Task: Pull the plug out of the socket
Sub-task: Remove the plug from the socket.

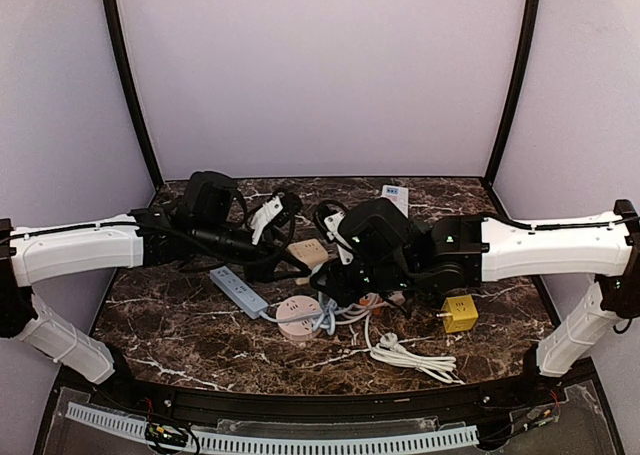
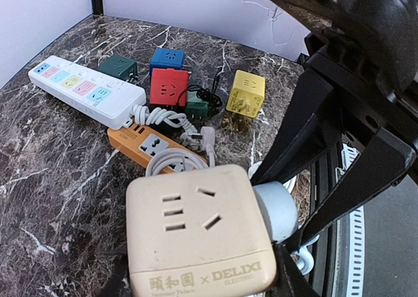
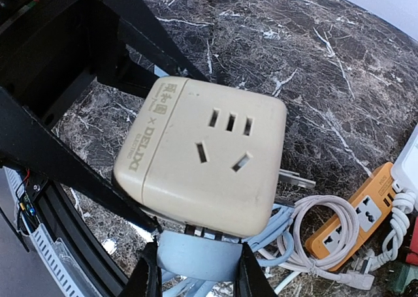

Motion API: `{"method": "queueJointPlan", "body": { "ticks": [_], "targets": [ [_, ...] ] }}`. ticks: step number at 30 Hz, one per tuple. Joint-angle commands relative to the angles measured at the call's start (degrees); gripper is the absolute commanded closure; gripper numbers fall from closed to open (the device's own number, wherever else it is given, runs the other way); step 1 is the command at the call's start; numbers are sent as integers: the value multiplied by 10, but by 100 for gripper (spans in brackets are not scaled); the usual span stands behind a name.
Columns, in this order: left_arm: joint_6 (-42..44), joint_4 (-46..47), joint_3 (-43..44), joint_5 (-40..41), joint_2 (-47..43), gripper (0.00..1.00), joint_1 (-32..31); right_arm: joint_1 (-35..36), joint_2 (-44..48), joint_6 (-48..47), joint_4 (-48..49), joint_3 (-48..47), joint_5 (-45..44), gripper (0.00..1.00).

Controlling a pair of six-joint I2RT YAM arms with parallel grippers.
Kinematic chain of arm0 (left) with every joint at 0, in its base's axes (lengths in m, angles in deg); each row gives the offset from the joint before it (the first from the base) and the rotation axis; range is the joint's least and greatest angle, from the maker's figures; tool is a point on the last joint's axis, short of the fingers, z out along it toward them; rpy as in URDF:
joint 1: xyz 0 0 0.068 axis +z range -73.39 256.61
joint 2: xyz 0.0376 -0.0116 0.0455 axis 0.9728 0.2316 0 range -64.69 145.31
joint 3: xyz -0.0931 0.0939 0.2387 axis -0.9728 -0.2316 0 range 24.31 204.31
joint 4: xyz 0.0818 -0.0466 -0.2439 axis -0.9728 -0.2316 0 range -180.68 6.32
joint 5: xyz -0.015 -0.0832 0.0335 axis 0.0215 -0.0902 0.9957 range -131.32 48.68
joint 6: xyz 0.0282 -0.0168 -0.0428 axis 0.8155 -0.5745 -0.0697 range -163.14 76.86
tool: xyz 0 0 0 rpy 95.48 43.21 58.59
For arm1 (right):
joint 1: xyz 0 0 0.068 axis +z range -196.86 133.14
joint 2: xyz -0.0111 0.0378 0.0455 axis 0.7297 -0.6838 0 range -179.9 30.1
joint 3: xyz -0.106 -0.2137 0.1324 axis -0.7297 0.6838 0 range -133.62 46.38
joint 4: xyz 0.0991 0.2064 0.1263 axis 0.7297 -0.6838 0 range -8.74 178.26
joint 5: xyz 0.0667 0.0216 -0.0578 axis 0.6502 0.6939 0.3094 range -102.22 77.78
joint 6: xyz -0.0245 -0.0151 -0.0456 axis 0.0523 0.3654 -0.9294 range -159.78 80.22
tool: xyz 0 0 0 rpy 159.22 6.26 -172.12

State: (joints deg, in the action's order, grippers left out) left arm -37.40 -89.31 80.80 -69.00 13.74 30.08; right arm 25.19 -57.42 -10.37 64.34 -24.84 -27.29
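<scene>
Nearest to me, at the bottom of the right wrist view, my right claw [image 3: 199, 274] is clamped on the pale blue plug [image 3: 196, 254], with one finger on each side. I hold it by its round body so I can tug it straight out.

Just above it, in the middle of that frame, is the beige cube socket [image 3: 202, 160]. The plug is pushed into the face of the cube that points to the bottom of the frame, so the job is not done yet.

My left claw [image 2: 199, 281] squeezes the cube from two sides. Its black fingers lie along the cube's upper left and lower left edges in the right wrist view. It grips the cube so the cube cannot come along when I pull (two hands, like opening a bottle). I think the next move should be a pull apart, in line with the pins, or the pins could bend.

Farther off, at the lower right of the frame, an orange power strip [image 3: 356, 222] lies on the dark marble table [image 3: 326, 49], apart from my hold.
</scene>
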Motion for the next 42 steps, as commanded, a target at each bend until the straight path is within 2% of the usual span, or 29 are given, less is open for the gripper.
{"method": "queueJointPlan", "body": {
  "ticks": [1,7,12,14,17,21,24,29,33,42],
  "targets": [
    [4,-23,16,27,3,98,5,20,22,-77,52,-5,35,100],
    [7,-19,11,33,-8,99,12,26,24,-92,48,4,41,100],
    [13,-15,4,45,-9,99,11,18,26,13,14,-7,-32,100],
    [22,-16,0,73,-15,99,6,6,35,82,10,-2,-37,100],
    [39,-25,-4,158,-17,99,-9,-12,48,183,9,12,-25,100],
    [55,-37,-5,250,-16,99,-29,-13,41,229,13,3,-12,100],
    [66,-39,-8,290,-19,99,-39,-13,28,240,13,-6,-6,100],
    [75,-40,-8,303,-22,100,-43,-14,22,235,16,-8,3,100],
    [73,-48,-1,286,-25,99,-38,-8,35,153,61,10,15,100],
    [42,-69,25,169,-11,99,19,26,49,-12,54,17,12,100]
  ]
}}
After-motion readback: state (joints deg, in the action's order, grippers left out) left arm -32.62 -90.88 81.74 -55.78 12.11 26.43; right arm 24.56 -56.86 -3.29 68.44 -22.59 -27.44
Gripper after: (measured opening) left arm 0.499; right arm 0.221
